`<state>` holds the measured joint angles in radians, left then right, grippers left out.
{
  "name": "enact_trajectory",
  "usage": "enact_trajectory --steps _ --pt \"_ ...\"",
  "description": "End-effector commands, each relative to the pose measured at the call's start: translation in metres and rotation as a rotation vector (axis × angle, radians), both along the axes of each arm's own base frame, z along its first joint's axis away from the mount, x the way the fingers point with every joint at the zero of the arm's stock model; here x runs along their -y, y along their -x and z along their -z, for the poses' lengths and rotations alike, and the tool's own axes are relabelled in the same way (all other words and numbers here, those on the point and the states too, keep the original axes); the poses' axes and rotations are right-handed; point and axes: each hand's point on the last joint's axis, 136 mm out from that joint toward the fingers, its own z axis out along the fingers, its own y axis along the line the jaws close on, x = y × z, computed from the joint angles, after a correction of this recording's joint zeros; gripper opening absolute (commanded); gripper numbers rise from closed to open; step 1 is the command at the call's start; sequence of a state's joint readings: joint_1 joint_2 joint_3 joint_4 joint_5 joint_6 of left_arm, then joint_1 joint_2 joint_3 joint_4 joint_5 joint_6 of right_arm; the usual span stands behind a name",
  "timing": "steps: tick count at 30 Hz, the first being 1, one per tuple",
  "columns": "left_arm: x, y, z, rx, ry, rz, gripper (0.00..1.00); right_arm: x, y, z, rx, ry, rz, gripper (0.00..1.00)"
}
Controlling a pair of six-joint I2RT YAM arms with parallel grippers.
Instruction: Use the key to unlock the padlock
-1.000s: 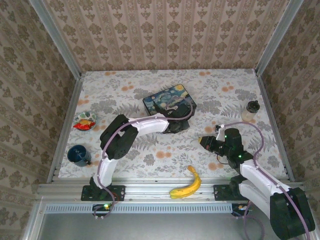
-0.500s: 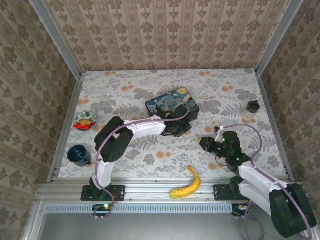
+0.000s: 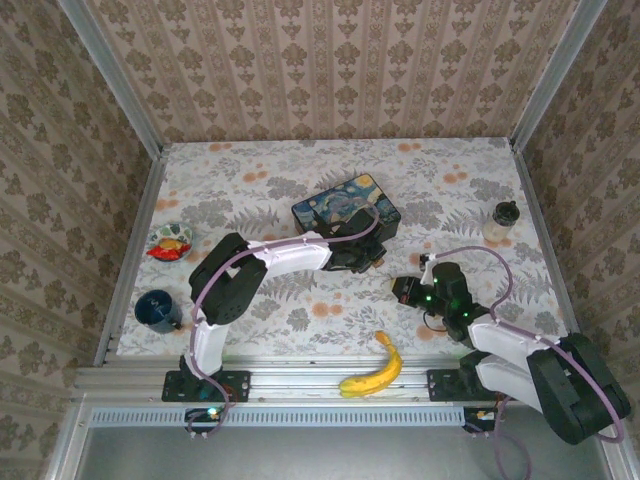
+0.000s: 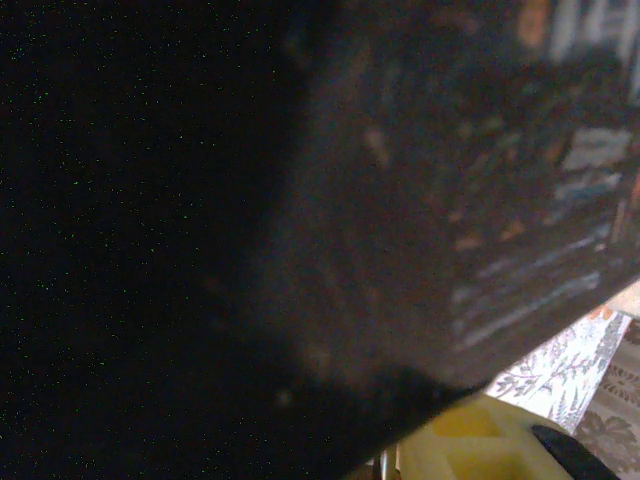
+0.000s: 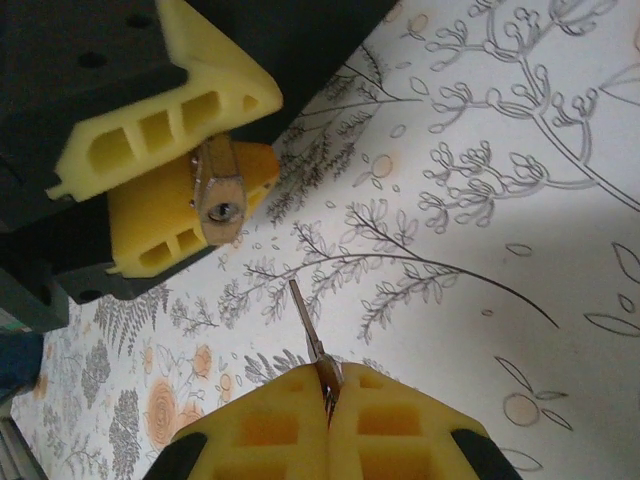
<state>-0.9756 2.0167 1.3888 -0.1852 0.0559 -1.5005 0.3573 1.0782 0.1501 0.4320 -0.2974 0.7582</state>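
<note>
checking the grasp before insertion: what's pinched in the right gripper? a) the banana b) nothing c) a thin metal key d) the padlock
c: in the right wrist view the right gripper is shut on the thin key, whose blade points toward the padlock.

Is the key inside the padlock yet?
Out. The key, pinched by the right gripper, points toward the padlock in the left gripper, with bare tablecloth showing between them.
</note>
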Motion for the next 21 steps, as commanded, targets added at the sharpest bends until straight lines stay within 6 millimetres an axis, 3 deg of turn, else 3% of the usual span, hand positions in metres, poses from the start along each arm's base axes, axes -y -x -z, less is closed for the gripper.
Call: enact_trajectory --steps 1,21 --pt "0.017 0.005 -0.011 -0.032 0.081 0.000 0.00 -0.001 -0.020 -0.024 0.102 0.011 0.028 0.00" --pt "0.021 0.005 -0.005 -0.044 0.105 -0.001 0.00 -0.007 -0.033 -0.027 0.105 -0.009 0.039 0.00"
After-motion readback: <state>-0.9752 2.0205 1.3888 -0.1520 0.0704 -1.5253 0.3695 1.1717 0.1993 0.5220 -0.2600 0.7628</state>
